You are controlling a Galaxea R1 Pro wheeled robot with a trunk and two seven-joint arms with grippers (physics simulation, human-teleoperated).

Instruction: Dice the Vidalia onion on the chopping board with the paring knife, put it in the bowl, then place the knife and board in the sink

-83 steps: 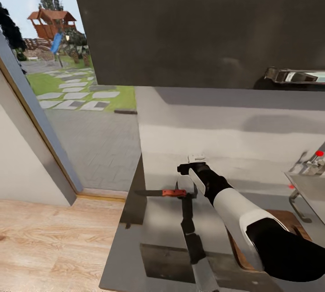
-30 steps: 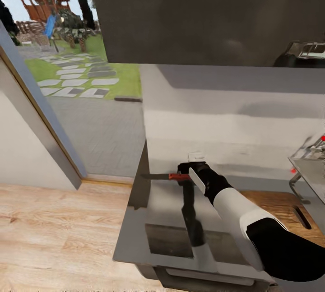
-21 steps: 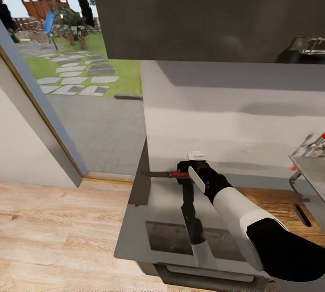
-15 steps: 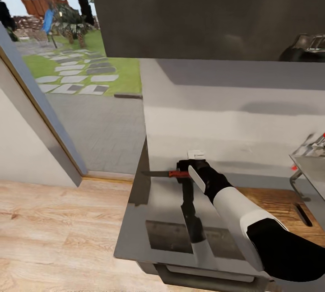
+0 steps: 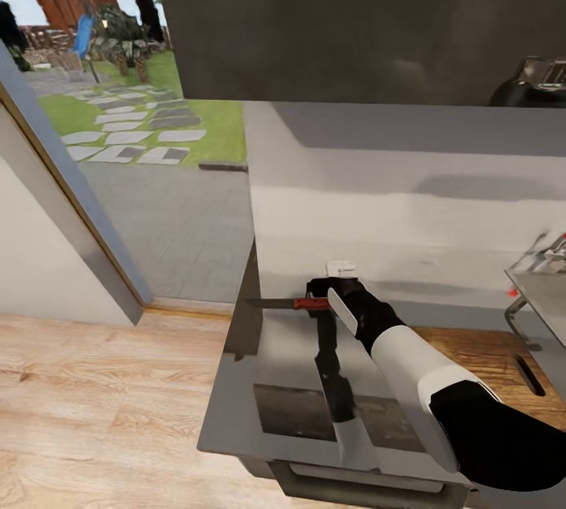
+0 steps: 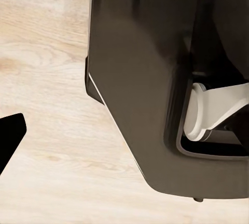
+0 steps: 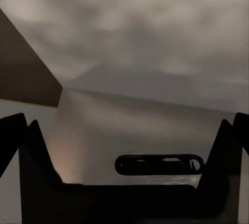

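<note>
- The paring knife (image 5: 287,304) lies flat on the countertop (image 5: 275,367), dark blade pointing away from the right gripper (image 5: 322,293), red-orange handle toward it.
- The right gripper sits over the handle end of the knife; from the head view I cannot tell whether its fingers actually pinch the handle or only stand at it.
- In the right wrist view the two dark fingers (image 7: 31,156) stand wide apart against the glossy grey worktop, with a dark, slotted oval piece visible between them.
- The chopping board (image 5: 487,359) lies on the countertop on the far side of the right arm from the knife, its slot handle toward the sink (image 5: 542,296).
- The sink's steel edge and a red knob (image 5: 563,239) sit beyond the board, well apart from the knife.
- A small white block (image 5: 341,267) just behind the right gripper is part of the right arm.
- The left wrist view shows dark robot housing above a pale wooden floor (image 6: 46,130); the left gripper's state cannot be told.
- Past the knife's end of the countertop a glass door (image 5: 118,139) opens onto a lawn with stepping stones.
- No writing or label can be read anywhere.
</note>
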